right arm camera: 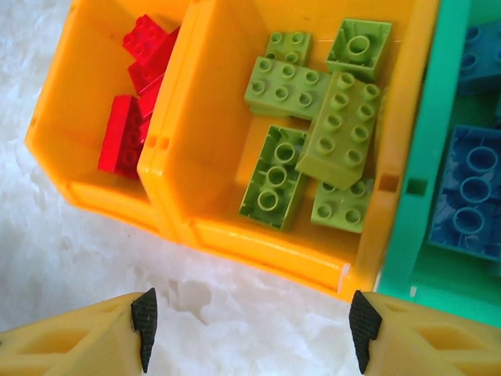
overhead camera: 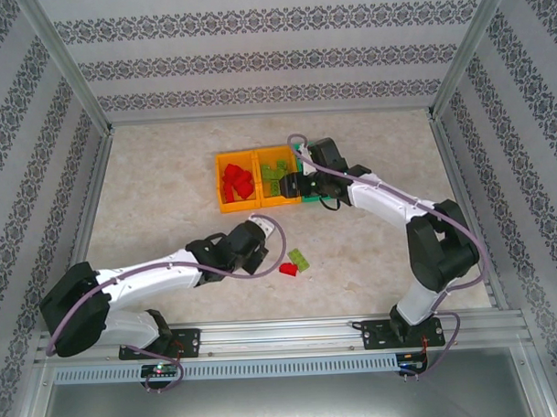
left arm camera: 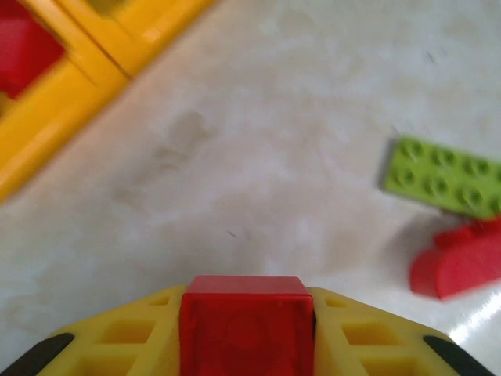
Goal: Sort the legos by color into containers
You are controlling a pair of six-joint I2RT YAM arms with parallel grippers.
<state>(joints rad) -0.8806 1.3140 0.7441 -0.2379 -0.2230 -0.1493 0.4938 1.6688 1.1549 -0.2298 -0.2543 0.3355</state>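
My left gripper [left arm camera: 247, 348] is shut on a red lego [left arm camera: 246, 313], held just above the table; from above, that gripper [overhead camera: 259, 252] is at centre front. To its right a lime lego plate [left arm camera: 445, 175] and a loose red lego [left arm camera: 462, 262] lie on the table. My right gripper [right arm camera: 250, 333] stands open and holds nothing, above the table just in front of the containers. The left orange bin [right arm camera: 78, 188] holds red legos [right arm camera: 125, 133]. Several lime legos [right arm camera: 337, 125] lie in the middle orange bin [right arm camera: 258, 243]. In the green bin [right arm camera: 423, 157] are blue legos [right arm camera: 470, 188].
From above, the three bins [overhead camera: 221, 185] sit in a row at mid table, and the right arm [overhead camera: 388, 200] covers most of the green one. The loose lime plate [overhead camera: 299, 257] and red lego [overhead camera: 288, 269] lie between the two arms. Patterned walls enclose the table.
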